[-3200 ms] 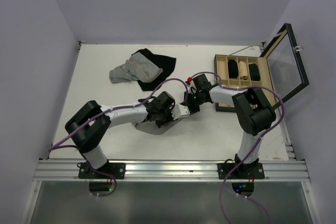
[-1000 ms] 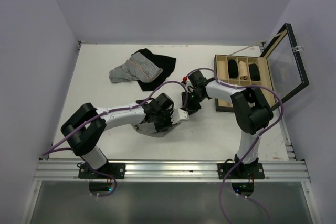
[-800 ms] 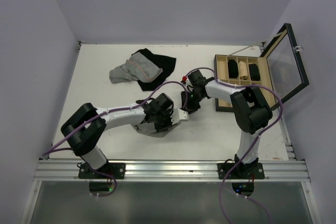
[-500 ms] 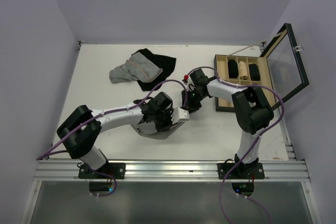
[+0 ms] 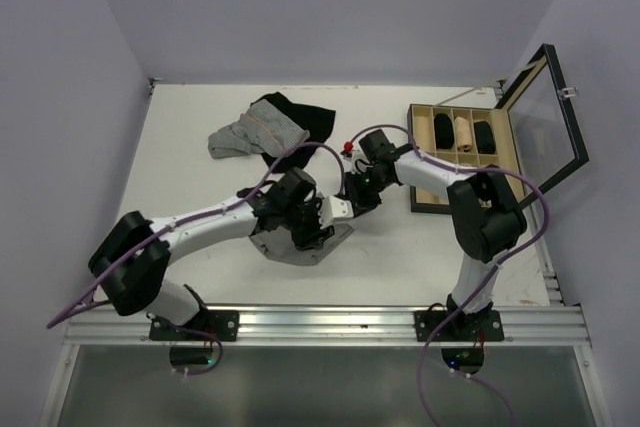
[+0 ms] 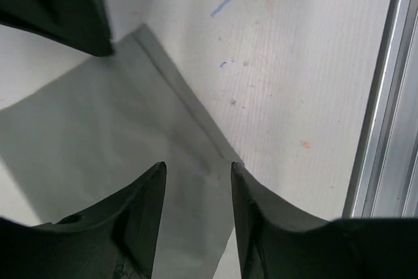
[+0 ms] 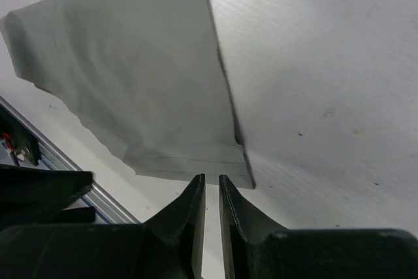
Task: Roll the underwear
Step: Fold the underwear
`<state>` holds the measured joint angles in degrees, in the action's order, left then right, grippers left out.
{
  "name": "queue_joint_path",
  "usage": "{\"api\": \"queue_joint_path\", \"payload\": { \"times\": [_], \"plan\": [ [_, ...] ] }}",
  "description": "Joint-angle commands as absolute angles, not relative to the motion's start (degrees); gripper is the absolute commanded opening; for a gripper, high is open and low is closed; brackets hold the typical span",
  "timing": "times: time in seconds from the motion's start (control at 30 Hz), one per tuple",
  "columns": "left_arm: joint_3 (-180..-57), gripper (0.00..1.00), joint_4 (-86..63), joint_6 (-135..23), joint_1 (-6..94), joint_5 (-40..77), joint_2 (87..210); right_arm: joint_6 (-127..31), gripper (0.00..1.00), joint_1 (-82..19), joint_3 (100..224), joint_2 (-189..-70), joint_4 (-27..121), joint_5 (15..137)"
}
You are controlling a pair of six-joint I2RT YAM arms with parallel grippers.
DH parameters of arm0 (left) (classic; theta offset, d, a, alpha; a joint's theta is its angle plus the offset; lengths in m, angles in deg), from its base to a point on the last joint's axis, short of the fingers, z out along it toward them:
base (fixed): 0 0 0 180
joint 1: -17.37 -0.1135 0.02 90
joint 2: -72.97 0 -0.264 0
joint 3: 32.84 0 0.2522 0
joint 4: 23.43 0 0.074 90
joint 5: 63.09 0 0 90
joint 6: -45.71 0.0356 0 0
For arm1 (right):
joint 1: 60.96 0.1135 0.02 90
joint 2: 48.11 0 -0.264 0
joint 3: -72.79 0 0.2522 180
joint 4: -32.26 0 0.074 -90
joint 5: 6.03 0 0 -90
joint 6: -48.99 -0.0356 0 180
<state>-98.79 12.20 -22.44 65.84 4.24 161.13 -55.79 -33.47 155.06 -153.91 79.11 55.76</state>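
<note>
Underwear point(image 5: 330, 241) lies spread flat on the bench point(image 5: 190, 177), near-centre, partly under the left arm. It reads as a smooth grey panel with straight edges and square corners, probably folded over; no coil or rolled end shows in any view. Judgement: rolling proper not begun, or barely. An edge has yet to be lifted and turned over, and the whole length is left to roll. Left pincer point(image 6: 197, 166): fingers apart, poised over the cloth, nothing between them. The panel's straight edge runs diagonally beneath, and one corner sits right by the tip of one finger. Cannot tell whether the tips touch the fabric. Right pincer point(image 7: 211, 180): fingers nearly together, only a thin gap, nothing caught in it. It is aimed at the opposite side of the panel, a corner lying just beyond its tips, with bare bench beside. From above, both pincers sit close together at the cloth's right-hand end. Neither holds it.
</note>
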Motion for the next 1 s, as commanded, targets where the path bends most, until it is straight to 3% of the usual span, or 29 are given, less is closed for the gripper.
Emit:
{"api": "queue_joint_path", "payload": {
  "times": [0.0,0.3,0.57,0.7,0.97],
  "plan": [
    [-97.76,0.49,6.77,-25.20,60.02,0.19,150.87,-55.07,0.18,-30.29,156.69,-151.55,79.78,52.24],
    [-94.51,0.51,9.23,-25.12,47.09,3.53,151.80,-54.54,0.15,-27.21,159.76,-157.79,82.06,57.77],
    [-92.75,0.50,9.58,-24.69,45.05,5.28,155.24,-50.85,0.15,-27.38,160.38,-159.65,87.77,61.90],
    [-91.78,0.49,9.41,-23.90,44.70,6.43,155.07,-47.16,0.05,-27.38,161.78,-158.33,92.34,57.79],
    [-90.82,0.46,11.87,-21.09,44.26,3.01,155.85,-44.34,0.08,-27.30,164.68,-152.79,91.30,47.67]
  ]
}}
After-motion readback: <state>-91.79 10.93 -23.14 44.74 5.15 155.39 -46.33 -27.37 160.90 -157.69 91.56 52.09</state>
